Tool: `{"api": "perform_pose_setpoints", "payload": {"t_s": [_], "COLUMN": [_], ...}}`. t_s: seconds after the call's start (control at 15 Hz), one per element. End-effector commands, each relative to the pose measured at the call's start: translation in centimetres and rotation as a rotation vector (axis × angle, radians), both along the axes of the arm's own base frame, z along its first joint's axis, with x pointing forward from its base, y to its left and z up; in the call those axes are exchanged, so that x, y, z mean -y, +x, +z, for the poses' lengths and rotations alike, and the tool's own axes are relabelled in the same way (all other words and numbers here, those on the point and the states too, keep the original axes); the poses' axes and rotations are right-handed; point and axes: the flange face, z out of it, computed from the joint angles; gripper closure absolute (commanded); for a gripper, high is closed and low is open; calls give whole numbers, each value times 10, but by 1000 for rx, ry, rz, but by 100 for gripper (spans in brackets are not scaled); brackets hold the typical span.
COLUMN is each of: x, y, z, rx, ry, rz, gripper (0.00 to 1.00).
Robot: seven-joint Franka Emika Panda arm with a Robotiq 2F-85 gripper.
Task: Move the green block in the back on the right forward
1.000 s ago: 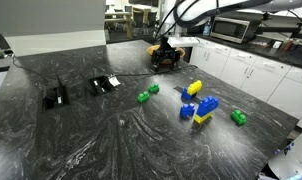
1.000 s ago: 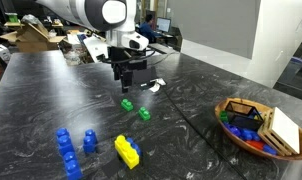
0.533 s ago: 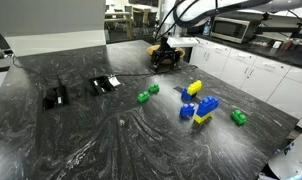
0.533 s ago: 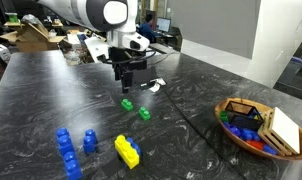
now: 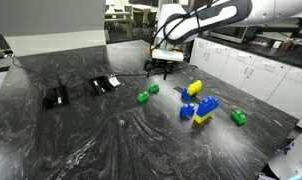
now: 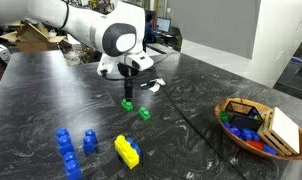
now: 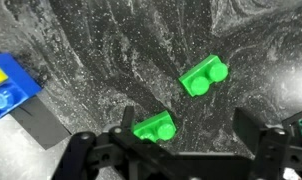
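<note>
Two small green blocks lie close together mid-table. The green block (image 5: 154,89) nearer my gripper also shows in the other exterior view (image 6: 126,103) and in the wrist view (image 7: 154,128). Its twin (image 5: 143,97) lies beside it (image 6: 144,113), (image 7: 204,77). A third green block (image 5: 238,117) lies apart, past the blue-and-yellow stacks (image 5: 201,108). My gripper (image 5: 161,68) hangs open and empty well above the pair (image 6: 128,88). In the wrist view the gripper (image 7: 189,135) has its left finger beside the nearer block, not touching it.
Blue blocks (image 6: 64,140), (image 6: 89,140) and a yellow-and-blue block (image 6: 126,150) lie on the dark marble table. A basket (image 6: 227,108) of toys stands at one side. Two black flat items (image 5: 56,97), (image 5: 104,84) lie further along the table.
The arm has swung from its spot further back and come down towards the two green blocks. The gripper stays open. No block has moved.
</note>
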Motion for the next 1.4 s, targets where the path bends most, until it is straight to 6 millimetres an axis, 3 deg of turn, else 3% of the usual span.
{"api": "perform_pose_setpoints", "payload": {"t_s": [0.0,0.27,0.67,1.33], "x": [-2,0,17,30], "y": [12,12,26,55], "z": [-11,-30,-42,-88], "rx": [7,-60,-59,-139], "ry": [-27,-41,-28,-33], "rz": [-158,-320,-459,-551], "gripper": [0,0,0,0]}}
